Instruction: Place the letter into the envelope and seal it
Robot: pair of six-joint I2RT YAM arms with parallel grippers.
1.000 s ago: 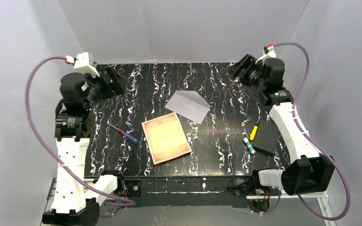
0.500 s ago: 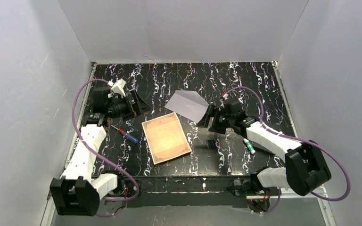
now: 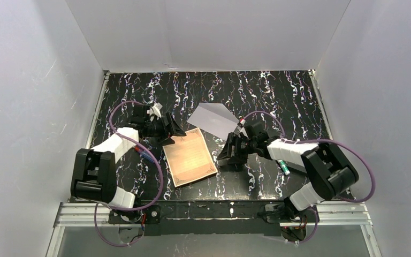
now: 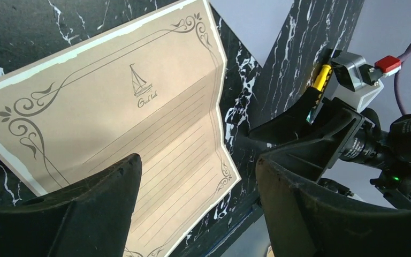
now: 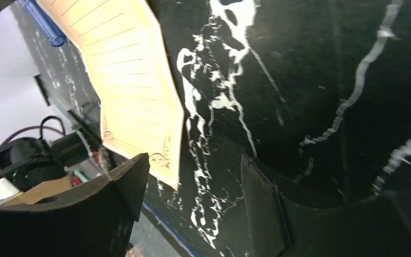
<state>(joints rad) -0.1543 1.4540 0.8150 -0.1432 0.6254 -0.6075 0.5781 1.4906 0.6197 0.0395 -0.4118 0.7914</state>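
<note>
While the letter (image 3: pixel 189 157) lies flat mid-bench (image 3: pixel 278 91), nearer the near edge, the envelope (image 3: pixel 214 120) rests just beyond it toward the far edge. The left end effector (image 3: pixel 175 131) hangs released over the letter's far edge, gripping nothing. The right end effector (image 3: pixel 227 157), likewise spread and empty, sits low beside the letter's right edge.

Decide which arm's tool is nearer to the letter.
Left. The left tool is at the letter's far edge; the right tool sits off its right side, bare table between.
</note>
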